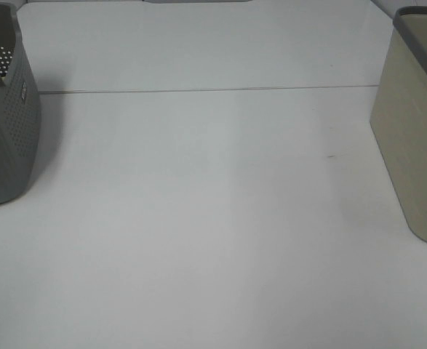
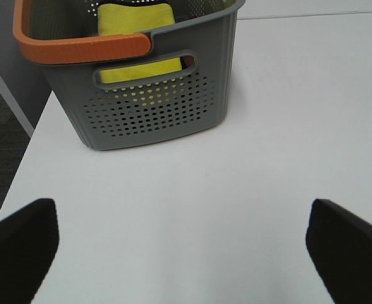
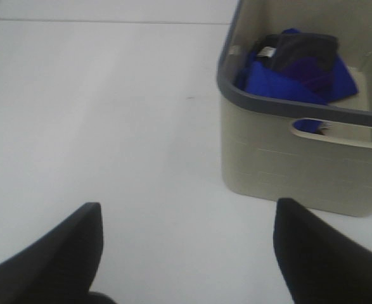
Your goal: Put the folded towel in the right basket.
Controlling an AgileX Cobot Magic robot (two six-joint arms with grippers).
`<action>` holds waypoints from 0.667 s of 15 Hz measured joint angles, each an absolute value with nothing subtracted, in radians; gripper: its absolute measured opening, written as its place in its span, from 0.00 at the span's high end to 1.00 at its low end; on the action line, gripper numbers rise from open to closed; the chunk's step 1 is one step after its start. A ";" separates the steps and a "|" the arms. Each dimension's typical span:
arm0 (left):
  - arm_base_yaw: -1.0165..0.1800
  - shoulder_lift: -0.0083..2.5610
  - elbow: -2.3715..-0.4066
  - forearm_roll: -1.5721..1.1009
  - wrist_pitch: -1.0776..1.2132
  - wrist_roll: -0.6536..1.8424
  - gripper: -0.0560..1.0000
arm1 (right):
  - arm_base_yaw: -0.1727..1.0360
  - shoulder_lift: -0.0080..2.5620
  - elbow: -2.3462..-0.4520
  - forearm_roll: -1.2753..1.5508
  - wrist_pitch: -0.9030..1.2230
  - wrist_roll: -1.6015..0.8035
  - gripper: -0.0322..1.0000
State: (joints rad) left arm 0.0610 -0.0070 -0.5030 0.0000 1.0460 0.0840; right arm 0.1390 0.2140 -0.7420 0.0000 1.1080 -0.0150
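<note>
left gripper (image 2: pixel 184 253): jaws wide apart, empty
right gripper (image 3: pixel 189 253): jaws spread, empty
blue towel (image 3: pixel 300 79): inside beige basket (image 3: pixel 287 164)
yellow cloth (image 2: pixel 135 19): inside grey basket (image 2: pixel 154 107)

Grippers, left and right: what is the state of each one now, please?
Left gripper: open, holding nothing.
Right gripper: open, holding nothing.
</note>
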 joint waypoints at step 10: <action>0.061 -0.007 -0.503 0.000 1.046 0.084 0.01 | 0.139 0.018 -0.480 -0.144 1.145 0.039 0.26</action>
State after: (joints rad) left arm 0.0610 -0.0070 -0.5030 0.0000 1.0460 0.0840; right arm 0.1390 0.0180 -0.4800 -0.1440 1.1450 0.0390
